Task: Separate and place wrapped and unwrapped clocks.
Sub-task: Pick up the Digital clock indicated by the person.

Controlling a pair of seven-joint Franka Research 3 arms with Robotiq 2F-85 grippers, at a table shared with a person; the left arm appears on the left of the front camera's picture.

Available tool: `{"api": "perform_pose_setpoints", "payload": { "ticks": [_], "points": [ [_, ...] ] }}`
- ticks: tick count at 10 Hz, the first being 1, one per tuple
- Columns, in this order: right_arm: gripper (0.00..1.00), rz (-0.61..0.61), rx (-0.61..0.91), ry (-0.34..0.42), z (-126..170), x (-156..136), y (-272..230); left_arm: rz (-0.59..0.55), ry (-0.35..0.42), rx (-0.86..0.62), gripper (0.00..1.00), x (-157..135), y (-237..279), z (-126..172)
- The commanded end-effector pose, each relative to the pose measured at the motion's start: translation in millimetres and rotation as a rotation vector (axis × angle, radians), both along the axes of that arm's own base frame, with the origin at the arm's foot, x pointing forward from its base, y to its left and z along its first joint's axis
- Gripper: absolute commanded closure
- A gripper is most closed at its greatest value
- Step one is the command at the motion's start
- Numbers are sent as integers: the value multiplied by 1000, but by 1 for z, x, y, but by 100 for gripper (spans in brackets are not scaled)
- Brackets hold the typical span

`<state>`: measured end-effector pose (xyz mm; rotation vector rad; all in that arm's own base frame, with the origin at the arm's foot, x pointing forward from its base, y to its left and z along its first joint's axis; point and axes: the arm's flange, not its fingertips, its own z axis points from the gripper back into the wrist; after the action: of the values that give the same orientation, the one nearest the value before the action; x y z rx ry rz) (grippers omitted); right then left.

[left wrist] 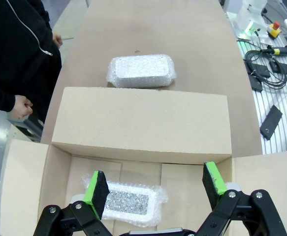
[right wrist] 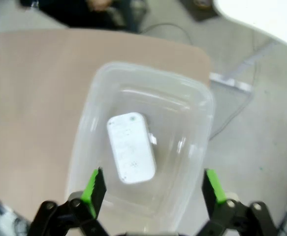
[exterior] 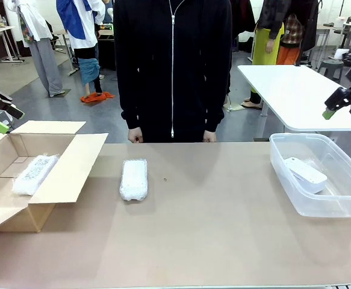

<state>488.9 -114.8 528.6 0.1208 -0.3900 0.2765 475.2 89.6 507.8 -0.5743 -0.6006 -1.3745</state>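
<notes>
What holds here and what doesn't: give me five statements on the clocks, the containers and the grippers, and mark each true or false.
1. One wrapped clock lies inside the cardboard box. True.
2. A second wrapped clock lies on the table, between the box and the clear plastic tub. True.
3. The bare white clock sits on the open table. False: it lies inside the tub.
4. The left gripper is shut on a wrapped clock. False: it is open above the box, holding nothing.
5. The right gripper is open above the tub. True.
</notes>
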Motion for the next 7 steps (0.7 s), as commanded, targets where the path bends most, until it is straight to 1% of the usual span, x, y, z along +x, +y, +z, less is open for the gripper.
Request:
{"api": "perform_pose_setpoints", "payload": {
  "ticks": [1, 2, 3, 4, 5, 6, 7],
  "points": [
    [0, 250, 192, 128, 13, -6, -39, -6, 2, 10, 0, -2, 0, 1],
    [0, 383, 279, 182, 15, -8, -52, -6, 2, 10, 0, -2, 0, 1],
    [0, 503, 361, 206, 18, -7, -64, -6, 2, 10, 0, -2, 0, 1],
    [0, 608, 424, 207, 22, -6, -75, -6, 2, 10, 0, -2, 0, 1],
    [0, 693, 482, 196, 27, -5, -86, -6, 2, 10, 0, -2, 0, 1],
    [0, 760, 564, 165, 34, -4, -98, -6, 2, 10, 0, -2, 0, 1],
    [0, 812, 676, 94, 37, 0, -107, -6, 2, 10, 0, -2, 0, 1]
  ]
}}
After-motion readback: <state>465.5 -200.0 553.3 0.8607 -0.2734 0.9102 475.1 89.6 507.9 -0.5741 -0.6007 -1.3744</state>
